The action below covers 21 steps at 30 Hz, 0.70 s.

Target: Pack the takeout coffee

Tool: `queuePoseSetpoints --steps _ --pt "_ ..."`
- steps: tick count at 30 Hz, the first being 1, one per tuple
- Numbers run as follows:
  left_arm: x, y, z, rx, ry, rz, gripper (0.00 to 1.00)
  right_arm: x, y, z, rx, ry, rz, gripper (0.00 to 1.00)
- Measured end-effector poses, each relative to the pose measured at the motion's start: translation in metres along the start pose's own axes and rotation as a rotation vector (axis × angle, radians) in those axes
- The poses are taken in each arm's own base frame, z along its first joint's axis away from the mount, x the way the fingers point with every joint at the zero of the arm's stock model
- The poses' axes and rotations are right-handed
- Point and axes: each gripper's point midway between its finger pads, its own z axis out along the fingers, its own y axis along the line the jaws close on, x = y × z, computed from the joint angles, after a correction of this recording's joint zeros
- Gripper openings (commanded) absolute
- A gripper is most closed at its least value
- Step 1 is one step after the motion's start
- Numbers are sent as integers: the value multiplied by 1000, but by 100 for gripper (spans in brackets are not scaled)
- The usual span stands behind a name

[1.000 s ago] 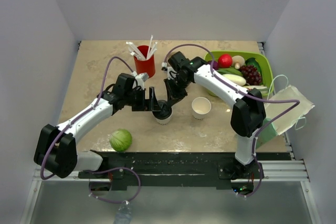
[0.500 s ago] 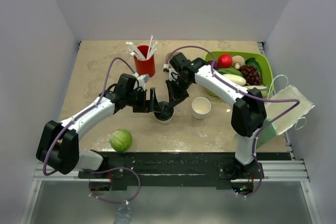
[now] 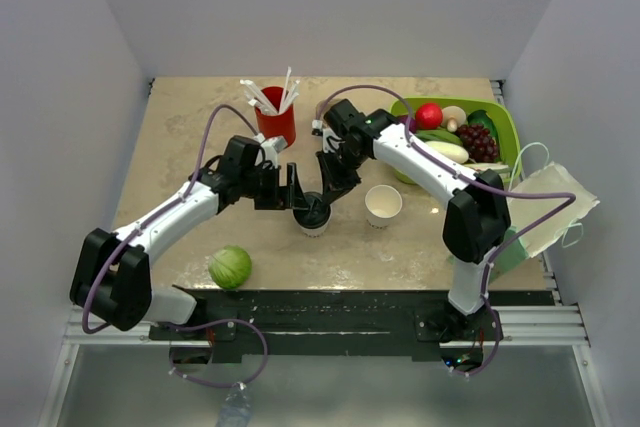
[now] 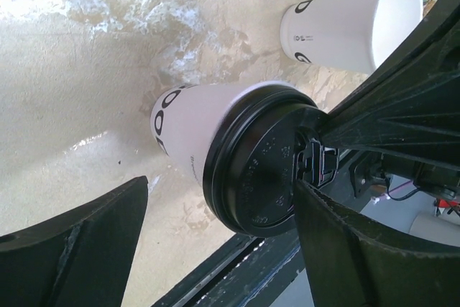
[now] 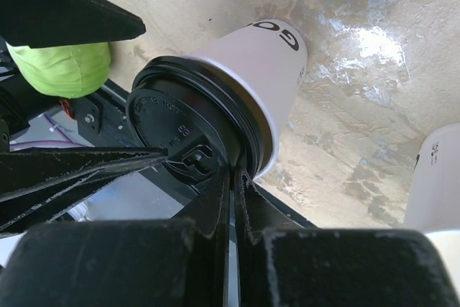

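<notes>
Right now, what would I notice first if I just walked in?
Two grippers meet at the lidded coffee mid-table: the left gripper open either side of it, the right gripper shut at its lid. Then the red cup of straws at the back and the green fruit bowl on the right.

The left hand (image 3: 298, 191) has edged closer around the takeout coffee (image 3: 312, 215), which sits in nearly the same spot on the worktop (image 3: 180, 137).
</notes>
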Motion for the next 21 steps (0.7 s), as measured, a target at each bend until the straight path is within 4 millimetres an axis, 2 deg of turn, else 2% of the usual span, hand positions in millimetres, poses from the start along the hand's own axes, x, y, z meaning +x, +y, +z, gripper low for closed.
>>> queuePoseSetpoints --steps 7,15,21 --pt "-6 -4 -1 4 -8 6 86 0 1 -3 -2 -7 -6 5" --pt "1 6 8 -22 42 -17 86 1 -9 1 29 -7 3 7" --pt "1 8 11 -27 54 -13 83 4 -14 7 30 2 16 17"
